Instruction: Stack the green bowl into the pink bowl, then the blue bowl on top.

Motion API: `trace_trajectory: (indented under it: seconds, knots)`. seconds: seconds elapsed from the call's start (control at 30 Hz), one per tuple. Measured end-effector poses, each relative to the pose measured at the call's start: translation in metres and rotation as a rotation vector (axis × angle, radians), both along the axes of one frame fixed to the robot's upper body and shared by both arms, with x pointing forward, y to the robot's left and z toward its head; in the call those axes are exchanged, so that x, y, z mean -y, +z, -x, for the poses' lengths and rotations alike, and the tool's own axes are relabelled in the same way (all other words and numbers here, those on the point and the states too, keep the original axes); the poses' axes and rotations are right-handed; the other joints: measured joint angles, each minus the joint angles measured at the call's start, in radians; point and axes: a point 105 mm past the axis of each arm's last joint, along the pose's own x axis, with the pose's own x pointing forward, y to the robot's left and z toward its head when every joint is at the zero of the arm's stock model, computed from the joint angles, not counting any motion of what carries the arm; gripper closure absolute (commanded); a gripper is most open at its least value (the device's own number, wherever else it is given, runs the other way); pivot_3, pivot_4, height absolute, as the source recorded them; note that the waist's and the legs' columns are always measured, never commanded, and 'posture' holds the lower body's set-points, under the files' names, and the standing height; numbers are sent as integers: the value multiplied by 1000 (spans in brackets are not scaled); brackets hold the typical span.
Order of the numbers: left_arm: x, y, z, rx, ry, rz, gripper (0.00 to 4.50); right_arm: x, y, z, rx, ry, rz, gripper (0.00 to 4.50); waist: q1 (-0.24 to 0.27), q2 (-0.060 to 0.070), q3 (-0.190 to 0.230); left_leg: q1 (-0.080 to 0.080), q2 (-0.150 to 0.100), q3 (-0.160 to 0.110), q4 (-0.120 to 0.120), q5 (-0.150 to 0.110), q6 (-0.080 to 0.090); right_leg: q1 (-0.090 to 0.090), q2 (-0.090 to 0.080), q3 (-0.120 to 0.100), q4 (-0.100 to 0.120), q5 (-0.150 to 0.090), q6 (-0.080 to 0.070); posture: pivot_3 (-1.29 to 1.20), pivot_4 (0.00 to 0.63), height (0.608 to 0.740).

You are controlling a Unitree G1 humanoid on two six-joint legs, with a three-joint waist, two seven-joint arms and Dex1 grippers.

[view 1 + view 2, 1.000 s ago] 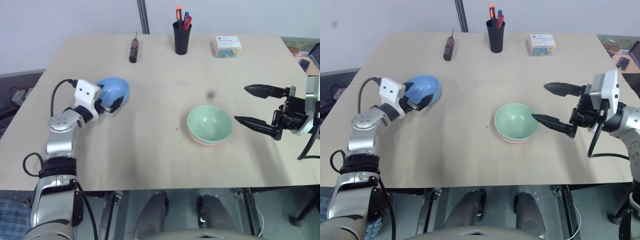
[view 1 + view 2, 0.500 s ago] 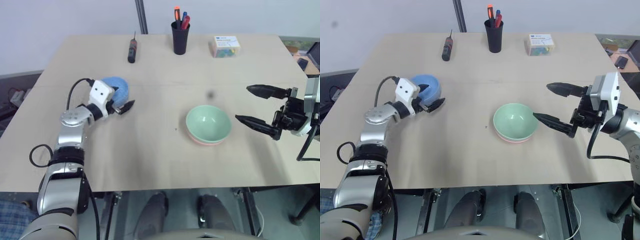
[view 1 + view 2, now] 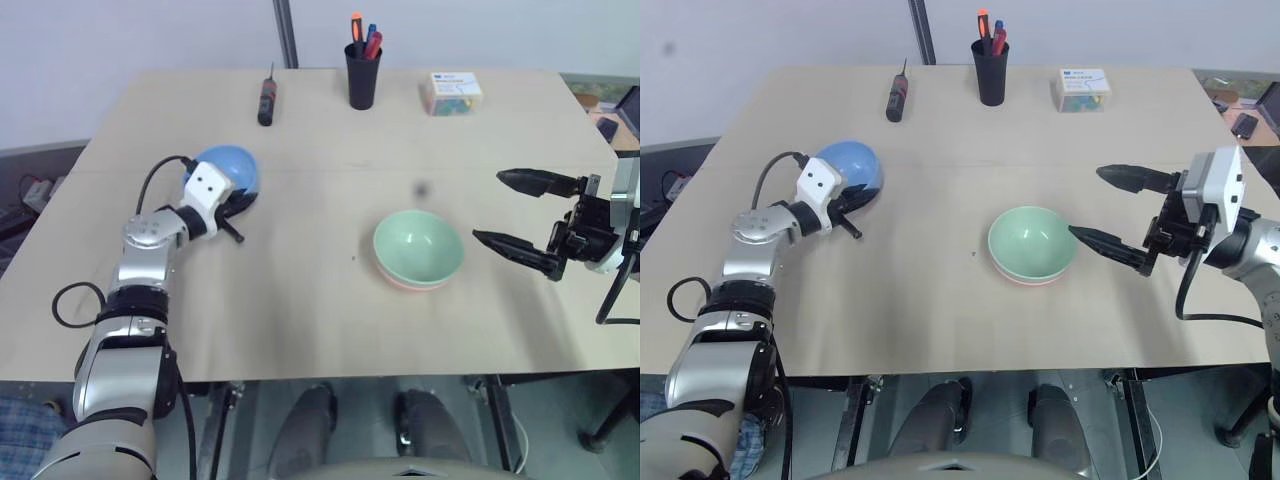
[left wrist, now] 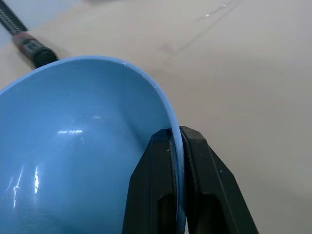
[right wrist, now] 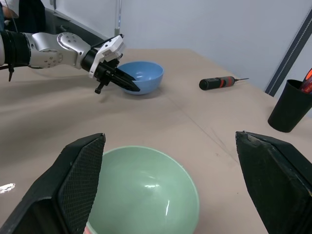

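Already the green bowl [image 3: 418,247] sits nested in the pink bowl [image 3: 412,283], nearest me on the table [image 3: 300,310], with only a thin pink edge showing beneath it; so I judge the first half of the job done. My right gripper [image 3: 522,212] hangs just beside that pair on its right, fingers spread wide and holding nothing. Farther off, on the left of the table, my left gripper [image 4: 176,141] has its two fingers pressed together on the wall of the blue bowl [image 3: 228,174], one inside and one outside, pinching the rim on the side nearest the stack.

The bowl looks like thin glossy plastic; I expect it to be light and fairly stiff, but slick, so a pinch on one edge may let it swing or slip once it leaves the table. I think the rim is the right place to hold it, since the smooth round body offers no other purchase; I would carry it slowly and level, and lower it centred over the green one.

Beyond the bowls, along the far edge, lie a screwdriver [image 3: 267,98], a black cup of pens [image 3: 363,72] and a small box [image 3: 451,91], well clear of the path.
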Motion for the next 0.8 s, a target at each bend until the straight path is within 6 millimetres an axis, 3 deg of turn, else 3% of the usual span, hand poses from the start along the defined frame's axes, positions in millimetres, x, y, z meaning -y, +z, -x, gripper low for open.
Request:
trace_trajectory:
  seconds: [0.17,0.27,0.37,0.43,0.6,0.8]
  knots:
    - [32,14,5,14,-163,-8,4484,1,-2,0,-3,0,1,0,2,0,0,-1,0,0,0,0,0,0,0,0,0,0,0,0,150,740]
    - [64,42,12,70,-329,-2,4484,1,-2,1,-1,5,2,0,0,0,0,-1,0,0,1,0,0,0,0,0,0,0,0,0,150,740]
    - [100,63,34,91,-567,-9,4484,2,-3,0,-1,5,1,0,-3,0,0,-1,0,0,1,0,0,0,0,1,0,0,0,0,150,740]
    - [128,63,59,70,-793,-73,4484,2,-4,-1,-7,8,-1,0,-6,0,0,0,0,1,1,0,0,0,1,1,0,0,0,0,150,740]
    - [159,48,81,23,-1026,-167,4484,0,-7,-2,-14,18,-1,0,-2,0,0,0,0,1,2,0,0,0,1,1,0,0,0,0,150,740]
    - [190,47,103,84,-1256,-260,4484,-1,-6,-4,-9,18,-3,0,0,0,0,-1,0,1,3,0,0,0,1,1,0,0,0,0,150,740]
